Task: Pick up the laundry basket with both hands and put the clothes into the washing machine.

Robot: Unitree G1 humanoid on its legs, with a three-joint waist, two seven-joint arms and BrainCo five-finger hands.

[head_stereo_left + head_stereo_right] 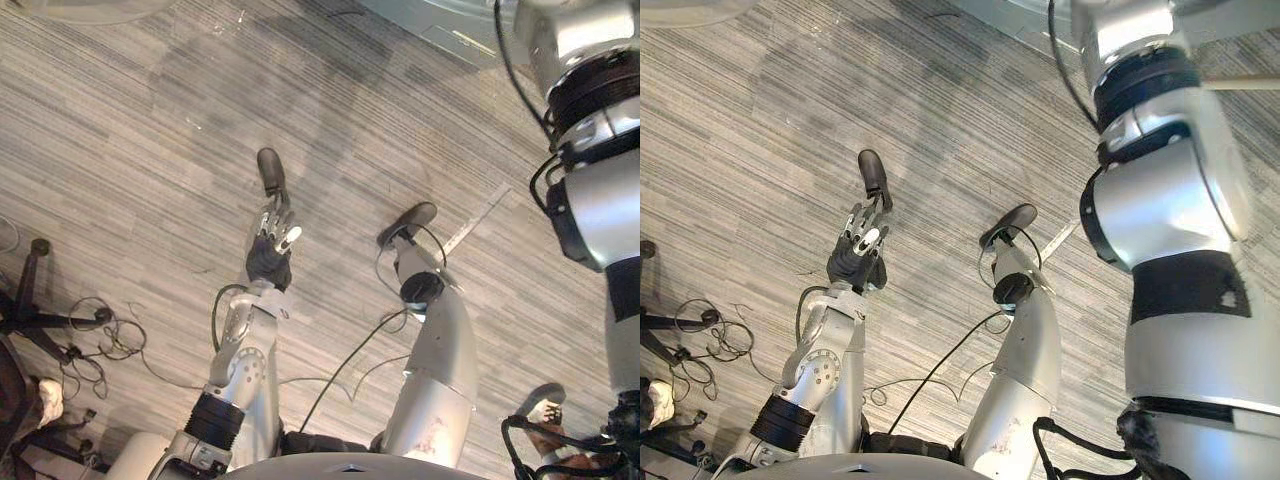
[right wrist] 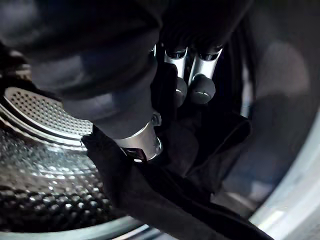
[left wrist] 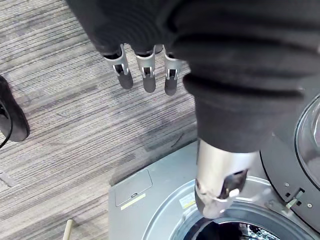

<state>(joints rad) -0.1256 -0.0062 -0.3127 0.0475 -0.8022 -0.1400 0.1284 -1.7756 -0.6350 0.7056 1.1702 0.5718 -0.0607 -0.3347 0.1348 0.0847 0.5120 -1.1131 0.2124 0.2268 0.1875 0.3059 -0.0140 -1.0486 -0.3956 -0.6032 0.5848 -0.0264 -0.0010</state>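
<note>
I am looking over a floor [image 1: 150, 150] striped in fine grey and brown lines. The washing machine [image 3: 150, 210] is showing pale grey and its drum [image 2: 35, 107] is gleaming silver, dotted with holes. A black garment [image 2: 150, 200] is lying inside. My left hand [image 1: 268, 262] is showing silver fingers [image 3: 148, 75] with dark tips.

Washing machine [image 3: 150, 205] runs off the edge, so you get just a corner and part of the opening. Inside the drum [image 2: 35, 107], the dark cloth [image 2: 165, 200] blends into the right hand [image 2: 115, 95], hard to tell apart.

A black crumpled cloth [image 2: 165, 200] is lying across the perforated steel drum [image 2: 35, 105], crowding the right hand [image 2: 125, 75] inside. The left hand [image 3: 150, 30] is hanging over open grey striped carpet [image 3: 60, 125], the grey washing machine [image 3: 155, 210] standing near.
</note>
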